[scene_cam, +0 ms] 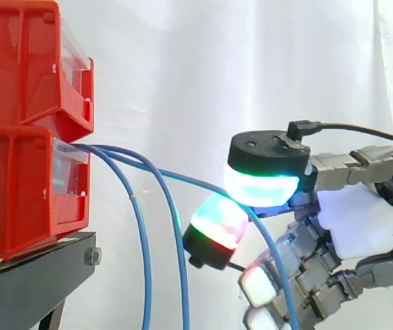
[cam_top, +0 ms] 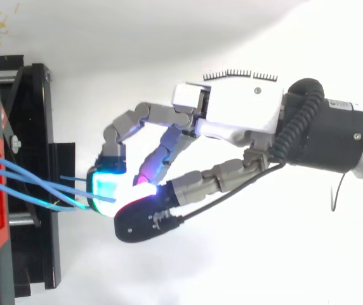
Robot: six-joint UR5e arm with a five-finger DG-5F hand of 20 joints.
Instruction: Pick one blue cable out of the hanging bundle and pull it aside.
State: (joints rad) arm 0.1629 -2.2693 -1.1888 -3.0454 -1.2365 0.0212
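Fingers on blue cable, bins nr.

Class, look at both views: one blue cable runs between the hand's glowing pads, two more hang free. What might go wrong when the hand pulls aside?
1. The pinched blue cable sits between pads of the hand; being thin, it may slip free once the pull starts.
2. The two other blue cables leave the same red bin bunched with it, so they may get dragged along.
3. A hard pull might shift that bin on its black stand.
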